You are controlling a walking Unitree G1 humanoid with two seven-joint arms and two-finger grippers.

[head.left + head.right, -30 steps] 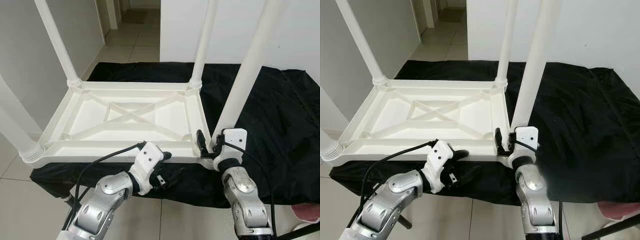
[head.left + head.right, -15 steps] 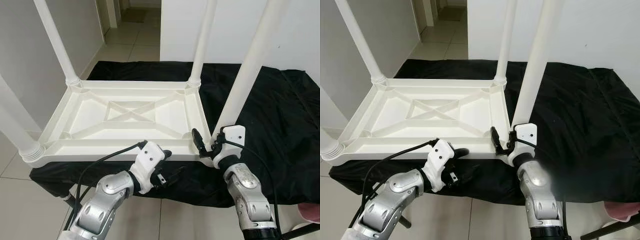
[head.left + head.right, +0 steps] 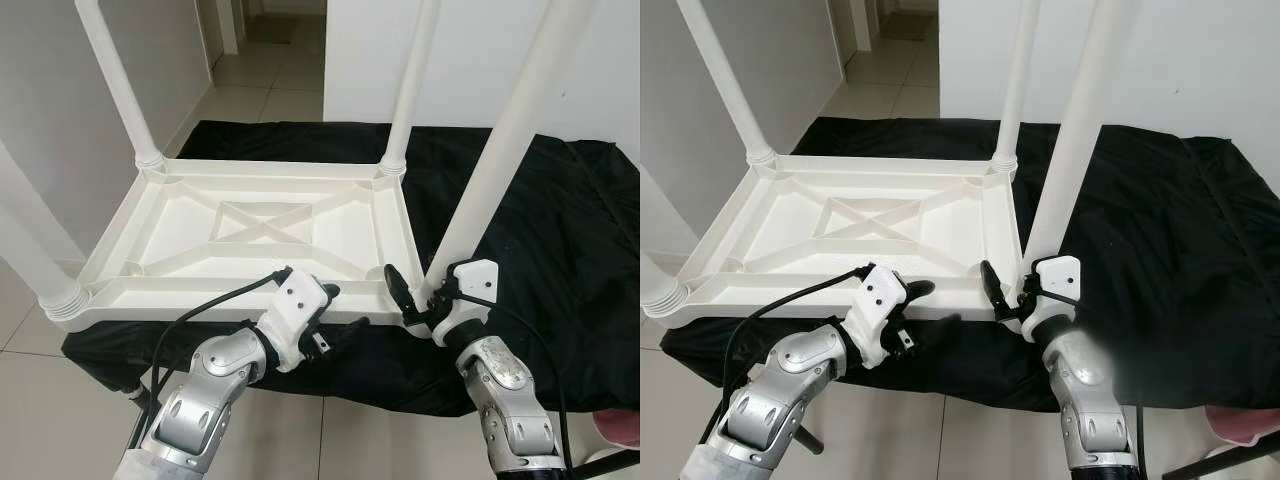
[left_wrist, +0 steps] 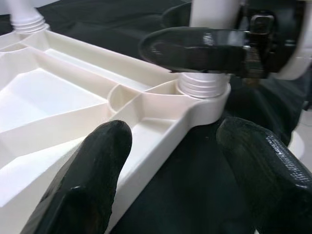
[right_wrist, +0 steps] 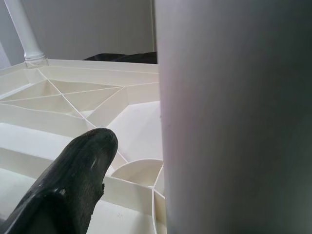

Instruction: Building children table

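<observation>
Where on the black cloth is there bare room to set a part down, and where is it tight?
Free: the black cloth on the robot's right of the upturned table top, and a narrower strip beyond its far edge. Crowded: the near right corner, where the right end effector is at the leg, with the left end effector at the near rim.
</observation>
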